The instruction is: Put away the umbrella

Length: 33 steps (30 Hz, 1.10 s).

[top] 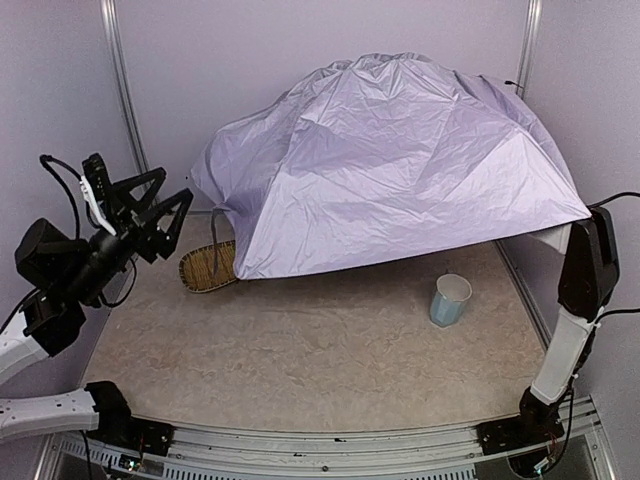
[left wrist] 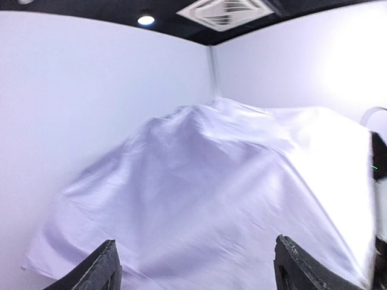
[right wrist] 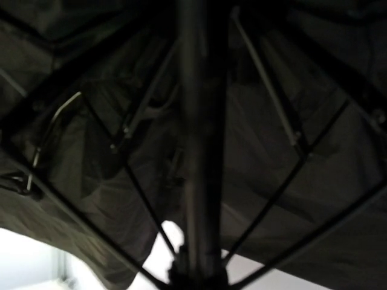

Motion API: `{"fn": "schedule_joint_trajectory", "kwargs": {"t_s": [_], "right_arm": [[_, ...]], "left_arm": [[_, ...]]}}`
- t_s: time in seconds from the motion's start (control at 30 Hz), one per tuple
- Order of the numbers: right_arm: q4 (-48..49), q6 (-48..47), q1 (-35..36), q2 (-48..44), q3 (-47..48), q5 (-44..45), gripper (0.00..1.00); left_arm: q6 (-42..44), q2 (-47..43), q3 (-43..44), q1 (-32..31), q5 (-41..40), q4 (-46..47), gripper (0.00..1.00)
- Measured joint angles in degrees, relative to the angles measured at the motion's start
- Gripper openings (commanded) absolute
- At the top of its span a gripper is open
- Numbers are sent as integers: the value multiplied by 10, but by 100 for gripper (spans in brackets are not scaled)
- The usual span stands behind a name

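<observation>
1. The umbrella point(top: 400, 170) sits open across the back of the bench point(top: 320, 360), with its lavender canopy spread wide and crinkled.
2. In the right wrist view its black shaft point(right wrist: 199, 151) runs up the middle, with thin ribs and dark lining around it.
3. The right arm point(top: 585, 270) reaches under the canopy's right edge. Its pincer grips the shaft.
4. The left pincer point(top: 177, 185) is raised at the left, fingers spread wide and empty, apart from the canopy.
5. A straw tray point(top: 205, 268) pokes out from under the canopy's left edge.
6. A blue cup point(top: 450, 300) stands upright just in front of the canopy.
</observation>
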Motion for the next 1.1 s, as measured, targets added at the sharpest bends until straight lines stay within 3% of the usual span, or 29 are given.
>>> {"fn": "schedule_joint_trajectory", "kwargs": {"t_s": [0.1,0.2,0.33,0.5,0.87,1.1], "right_arm": [[-21,-16,14,0,-12,-35,0],[-38,-28,39,0,-20,-57,0],[-38,-31,83,11,-21,-77,0],[-31,-30,140,43,-20,-88,0],[-53,-23,197,84,95,-69,0],[-16,-23,231,72,70,-71,0]], "left_arm": [[-75,90,84,106,-11,-4,93],[-126,192,168,171,15,4,99],[-148,317,252,181,66,1,99],[-144,434,332,144,95,-23,99],[-66,434,498,24,-9,-116,80],[-67,394,474,9,-43,-116,76]]}}
